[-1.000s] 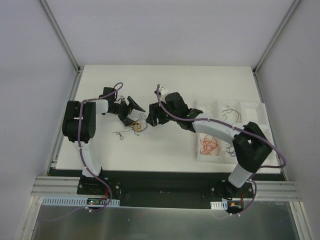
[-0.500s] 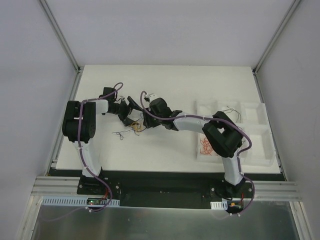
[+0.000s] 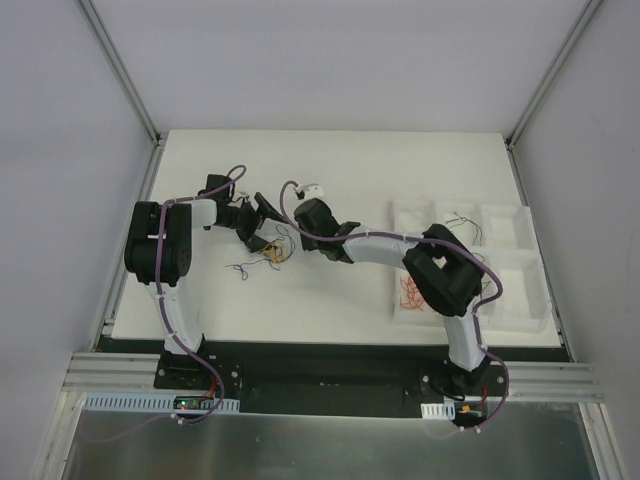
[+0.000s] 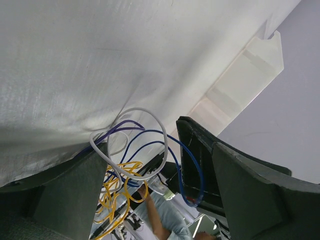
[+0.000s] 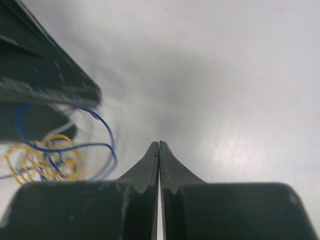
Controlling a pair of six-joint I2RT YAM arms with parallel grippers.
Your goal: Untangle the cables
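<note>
Roughly mid-task: the cables [image 3: 272, 250] lay as a small tangle on the table [image 3: 400, 180], left of centre, w/ yellow, blue and pale strands looped together. The left gripper [image 3: 263, 226] sat over the tangle w/ jaws wide apart. Its wrist cam showed the loops btwn its fingers, one blue strand draped against the right-hand finger. The right gripper [image 5: 158, 146] was low over the table just beside the tangle, jaws pressed fully together. Its own cam showed no strand btwn the tips, the wires being off to their left, so prob. closed on nothing, tho a hair-thin wire could hide there. On the right, the tray [image 3: 510, 230] held sorted strands: orange-red wires [image 3: 415, 292] in a near compartment, dark wires [image 3: 460, 222] in a far one. Step in hand, as I read it: picking one strand out of the tangle. Next move called for opening the right jaws, shifting left onto a single loop, then pulling away while the left claw pinned the rest.
</note>
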